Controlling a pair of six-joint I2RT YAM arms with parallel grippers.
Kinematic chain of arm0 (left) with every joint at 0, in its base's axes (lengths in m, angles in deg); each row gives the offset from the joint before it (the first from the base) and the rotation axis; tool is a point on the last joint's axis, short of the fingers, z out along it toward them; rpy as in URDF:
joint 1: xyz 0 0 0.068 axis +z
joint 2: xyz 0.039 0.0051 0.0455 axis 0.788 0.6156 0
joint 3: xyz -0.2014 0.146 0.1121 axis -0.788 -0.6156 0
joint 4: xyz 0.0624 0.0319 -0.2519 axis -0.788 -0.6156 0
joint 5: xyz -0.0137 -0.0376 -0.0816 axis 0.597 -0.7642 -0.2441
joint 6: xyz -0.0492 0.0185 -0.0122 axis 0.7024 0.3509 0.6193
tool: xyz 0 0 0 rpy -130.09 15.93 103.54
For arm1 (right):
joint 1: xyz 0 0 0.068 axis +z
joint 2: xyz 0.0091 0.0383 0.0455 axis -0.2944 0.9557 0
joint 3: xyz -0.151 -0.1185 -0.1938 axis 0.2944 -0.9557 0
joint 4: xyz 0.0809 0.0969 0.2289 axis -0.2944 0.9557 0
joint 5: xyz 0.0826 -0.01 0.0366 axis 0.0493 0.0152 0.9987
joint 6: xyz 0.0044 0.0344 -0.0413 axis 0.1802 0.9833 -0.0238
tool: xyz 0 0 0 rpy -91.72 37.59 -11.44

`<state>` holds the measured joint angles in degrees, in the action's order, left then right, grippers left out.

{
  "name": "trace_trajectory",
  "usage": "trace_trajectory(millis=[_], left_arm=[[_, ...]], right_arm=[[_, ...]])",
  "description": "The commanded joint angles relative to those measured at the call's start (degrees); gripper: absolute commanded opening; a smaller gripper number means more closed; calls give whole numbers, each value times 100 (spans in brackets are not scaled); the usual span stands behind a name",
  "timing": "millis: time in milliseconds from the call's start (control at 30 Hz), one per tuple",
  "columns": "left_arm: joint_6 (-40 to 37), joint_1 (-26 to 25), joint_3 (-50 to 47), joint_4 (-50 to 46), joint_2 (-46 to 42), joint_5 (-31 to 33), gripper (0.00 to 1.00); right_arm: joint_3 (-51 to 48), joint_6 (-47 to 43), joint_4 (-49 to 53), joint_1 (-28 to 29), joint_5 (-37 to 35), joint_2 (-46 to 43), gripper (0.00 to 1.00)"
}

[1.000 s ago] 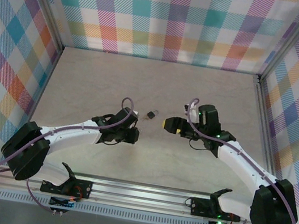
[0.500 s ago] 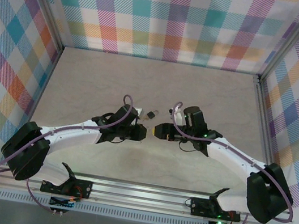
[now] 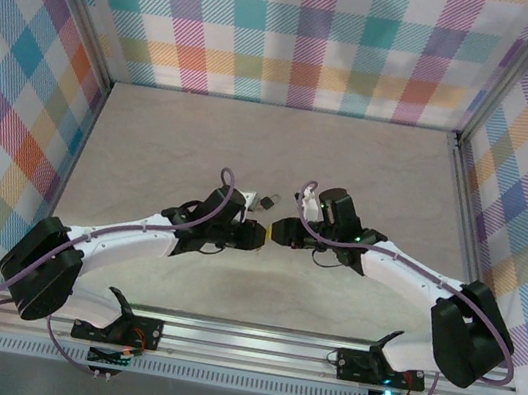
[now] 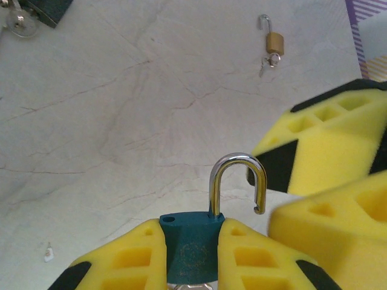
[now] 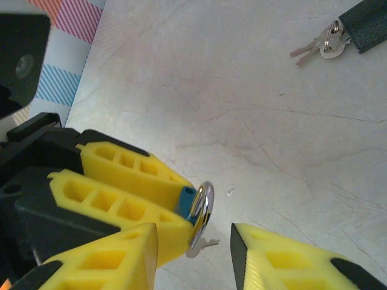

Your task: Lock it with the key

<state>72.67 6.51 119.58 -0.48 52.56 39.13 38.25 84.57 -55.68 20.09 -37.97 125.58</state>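
Left pincer [image 4: 192, 232] grips narrow and right pincer [image 5: 193, 241] stands part-open facing it, both over the pale marbled tabletop [image 4: 121, 121]. We see the teal metal lock [image 4: 190, 254] clamped in the left one, its silver shackle [image 4: 237, 163] sprung open between the right's yellow fingers, untouched. A small brass padlock [image 4: 274, 43] lies well apart.
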Motion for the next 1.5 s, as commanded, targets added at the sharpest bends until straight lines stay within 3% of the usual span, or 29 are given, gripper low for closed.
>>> trace_trajectory(millis=[0, 567, 1000, 1200, 1267, 1467], left_arm=[[72, -130, -3, 238, -46, -214, 0], [-100, -181, -55, 147, -412, -119, 0], [-111, -187, -295, 645, -688, -583, 0], [-10, -182, -450, 1111, -773, -929, 0], [32, -179, -484, 1215, -780, -1035, 5], [-11, -187, -518, 1259, -865, -1234, 32]], right_arm=[[54, -36, -143, 32, -148, -77, 34], [51, -82, -80, 32, -77, -133, 20], [-138, -133, -425, 35, 214, -459, 0], [-148, -132, -512, 32, 387, -468, 0], [-179, -126, -540, 33, 424, -515, 0], [-295, -117, -661, 32, 425, -804, 0]])
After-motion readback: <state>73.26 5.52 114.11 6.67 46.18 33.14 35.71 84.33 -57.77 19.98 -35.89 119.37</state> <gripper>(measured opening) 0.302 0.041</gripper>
